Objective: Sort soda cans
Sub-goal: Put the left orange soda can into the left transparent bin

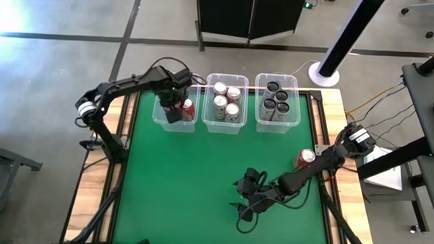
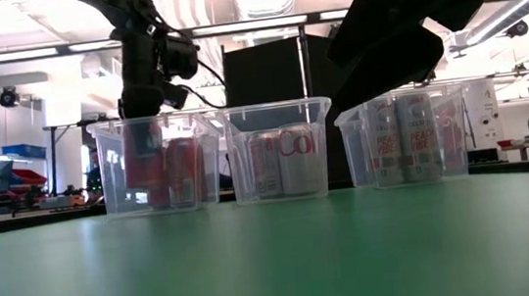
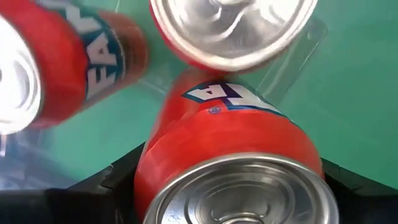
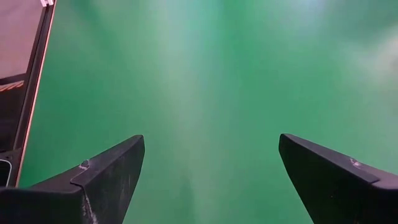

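Three clear bins stand in a row at the table's far edge. The left bin (image 1: 175, 124) holds red soda cans (image 1: 188, 109), the middle bin (image 1: 225, 124) silver ones (image 1: 220, 102), and the right bin (image 1: 278, 124) dark ones (image 1: 274, 88). My left gripper (image 1: 172, 109) reaches down into the left bin and is shut on a red can (image 3: 230, 155); two more red cans (image 3: 68, 68) show beyond it. One red can (image 1: 305, 158) stands upright on the green mat at the right. My right gripper (image 1: 242, 199) hovers open over the mat's near middle, with nothing between its fingers (image 4: 112, 168). My left gripper pinches the red can's side wall (image 3: 155, 168) between its two fingers, just below the silver top. The fingers come from above and point down into the left bin. The can is upright in the hold (image 2: 145, 170); I cannot tell whether its base touches the bin floor.
A wooden border (image 1: 91, 197) frames the green mat (image 1: 178, 186). My right arm (image 1: 324, 162) lies across the mat's right side, close to the lone red can. Cables (image 1: 377, 106) run off the table's right edge.
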Robot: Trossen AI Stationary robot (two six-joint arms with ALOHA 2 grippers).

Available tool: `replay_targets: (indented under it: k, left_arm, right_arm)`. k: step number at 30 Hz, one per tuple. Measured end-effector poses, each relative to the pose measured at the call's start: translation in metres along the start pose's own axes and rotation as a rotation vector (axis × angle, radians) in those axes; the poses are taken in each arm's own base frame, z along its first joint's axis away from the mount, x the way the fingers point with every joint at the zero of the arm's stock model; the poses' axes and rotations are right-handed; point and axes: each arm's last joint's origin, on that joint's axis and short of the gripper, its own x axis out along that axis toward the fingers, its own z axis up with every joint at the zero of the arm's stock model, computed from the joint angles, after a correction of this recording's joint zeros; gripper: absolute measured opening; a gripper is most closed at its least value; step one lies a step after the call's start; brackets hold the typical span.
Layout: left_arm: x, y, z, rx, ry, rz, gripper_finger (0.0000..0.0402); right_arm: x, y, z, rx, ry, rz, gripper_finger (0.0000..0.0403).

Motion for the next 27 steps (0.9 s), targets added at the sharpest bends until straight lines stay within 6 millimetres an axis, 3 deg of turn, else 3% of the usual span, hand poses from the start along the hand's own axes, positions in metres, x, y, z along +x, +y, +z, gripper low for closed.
replay_targets:
  k: [24,27]
  left_arm:
    - [0.026,-0.002,0.001,0.166,-0.035,0.009,0.0279]
    - [0.025,-0.002,0.001,0.164,-0.037,0.015,0.0308]
  right_arm:
    - [0.0,-0.001,0.0,-0.002,-0.003,-0.01,0.0368]
    - [0.0,-0.001,0.0,-0.002,-0.005,-0.011,0.0368]
